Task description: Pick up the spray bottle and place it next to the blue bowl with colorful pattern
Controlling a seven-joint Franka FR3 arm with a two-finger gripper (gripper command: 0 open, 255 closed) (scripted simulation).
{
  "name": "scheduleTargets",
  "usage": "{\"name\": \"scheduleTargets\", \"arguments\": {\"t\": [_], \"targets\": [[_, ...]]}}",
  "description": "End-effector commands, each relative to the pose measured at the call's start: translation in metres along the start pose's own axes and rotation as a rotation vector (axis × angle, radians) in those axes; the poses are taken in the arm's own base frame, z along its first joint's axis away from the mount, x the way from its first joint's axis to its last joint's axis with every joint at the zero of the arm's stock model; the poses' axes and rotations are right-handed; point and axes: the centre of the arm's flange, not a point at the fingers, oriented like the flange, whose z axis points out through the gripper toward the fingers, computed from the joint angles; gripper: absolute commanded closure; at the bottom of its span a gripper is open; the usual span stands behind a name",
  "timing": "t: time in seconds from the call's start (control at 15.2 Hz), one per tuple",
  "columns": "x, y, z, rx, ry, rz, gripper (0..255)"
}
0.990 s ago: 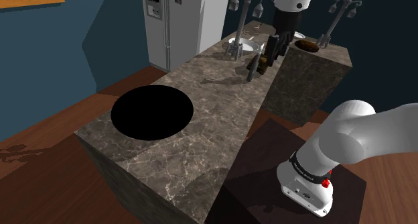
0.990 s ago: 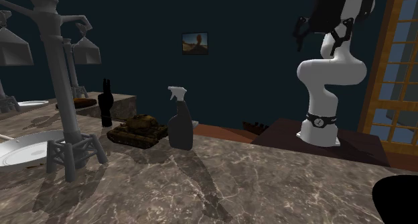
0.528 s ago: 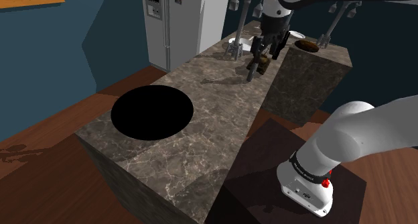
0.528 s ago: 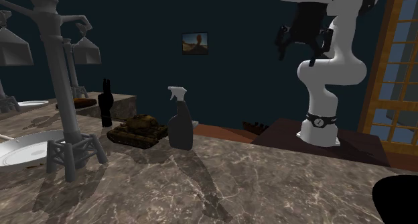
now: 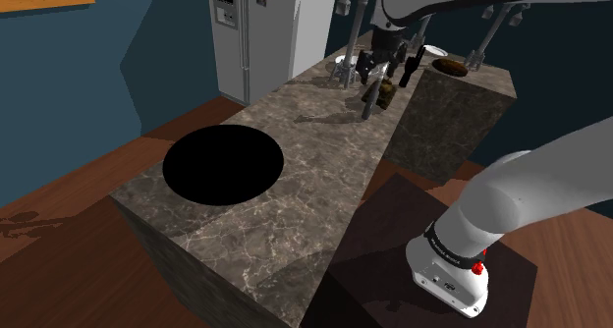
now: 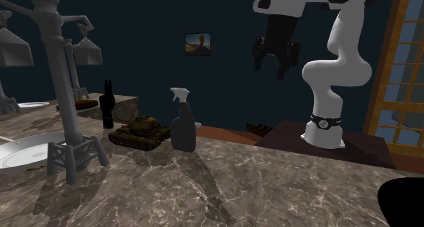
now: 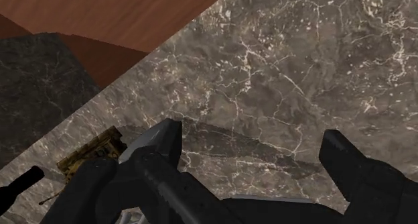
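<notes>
The spray bottle has a dark grey body and a pale trigger head, and it stands upright on the marble counter beside a toy tank. In the shoulder view the bottle is at the counter's far end. My gripper hangs open in the air, above the bottle and off to the second exterior view's right. In the shoulder view the gripper is just over the bottle. The wrist view has the gripper spread wide over bare marble. A pale dish lies beyond the grey stand.
A round black area sits in the counter's near half. Tall grey stands rise near the dish. A raised marble block carries a brown bowl, and a small black object stands on the main counter near the tank. A fridge is behind.
The arm has swung toward the shoulder view's left and come lower, bringing the gripper from beside the raised block to above the spray bottle. Bottle and tank have not moved.
</notes>
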Motion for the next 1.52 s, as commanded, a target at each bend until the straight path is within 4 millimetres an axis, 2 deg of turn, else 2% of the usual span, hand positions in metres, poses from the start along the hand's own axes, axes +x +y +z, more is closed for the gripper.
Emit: {"name": "scheduleTargets", "arguments": {"t": [0.0,0.46,0.99,1.19,1.45], "targets": [[0.021,0.01,0.012,-0.007,0.015,0.062,0],[0.082,0.057,0.047,-0.031,0.062,0.274,0],[0.139,0.127,0.082,-0.059,0.116,0.516,0],[0.156,0.155,0.094,-0.069,0.135,0.602,0],[0.158,0.157,0.115,-0.069,0.135,0.602,0]]}}
